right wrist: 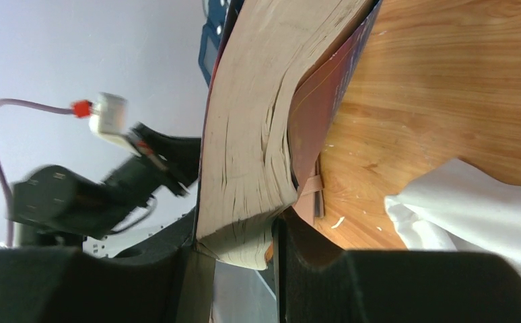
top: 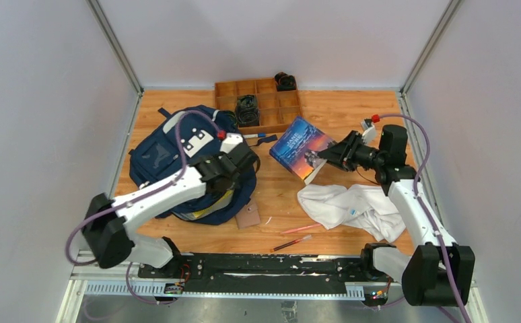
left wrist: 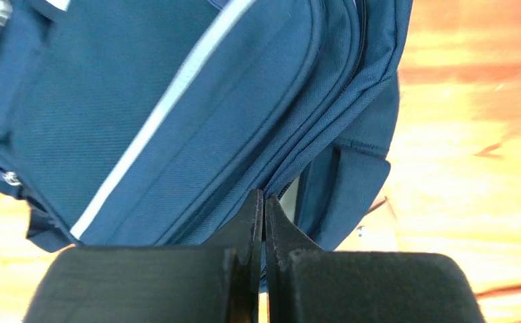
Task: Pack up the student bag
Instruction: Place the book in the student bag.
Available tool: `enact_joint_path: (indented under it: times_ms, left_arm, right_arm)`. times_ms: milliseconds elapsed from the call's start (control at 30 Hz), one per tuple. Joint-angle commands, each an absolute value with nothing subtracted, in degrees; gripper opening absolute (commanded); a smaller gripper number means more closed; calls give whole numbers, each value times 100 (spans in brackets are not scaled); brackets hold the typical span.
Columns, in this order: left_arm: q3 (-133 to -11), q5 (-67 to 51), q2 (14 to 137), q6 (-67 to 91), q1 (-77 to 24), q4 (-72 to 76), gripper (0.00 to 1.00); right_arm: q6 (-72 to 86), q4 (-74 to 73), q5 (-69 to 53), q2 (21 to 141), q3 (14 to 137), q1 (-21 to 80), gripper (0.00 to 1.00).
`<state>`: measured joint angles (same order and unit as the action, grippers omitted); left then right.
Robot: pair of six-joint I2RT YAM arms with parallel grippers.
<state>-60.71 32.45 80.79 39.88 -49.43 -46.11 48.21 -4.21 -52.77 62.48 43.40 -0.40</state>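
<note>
I see the student bag (top: 155, 158) lying flat on my left half of the table, close to the left edge and nearer the far-left corner. It is navy fabric with pale grey stripes, front panel up, and a seam on its near right side is slightly parted.

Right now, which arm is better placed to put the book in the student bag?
Right: the right gripper clamps the book; the left gripper is shut at the student bag's edge.
</note>
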Motion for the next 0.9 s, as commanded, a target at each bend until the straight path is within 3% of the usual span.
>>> enact_joint_path:
  times_ms: [0,200,600,867]
  left_arm:
    - [-6717,3663,6831,3441,-4473,-5045,0]
    - [-7362,3114,6365,2947,-3526,-5105,0]
    - [-8177,2565,6462,2780,-2869,-5106,0]
    - [-8505,2431,6467,2839,-2817,-5106,0]
  right_arm:
    - [5118,471,-5751,5810,4518,733,0]
    - [5557,1425,-4858,5989,4233,2192,0]
    - [6477,2809,-4084,7024,4271,3316,0]
    - [7266,4289,-3466,8465,4568,4005,0]
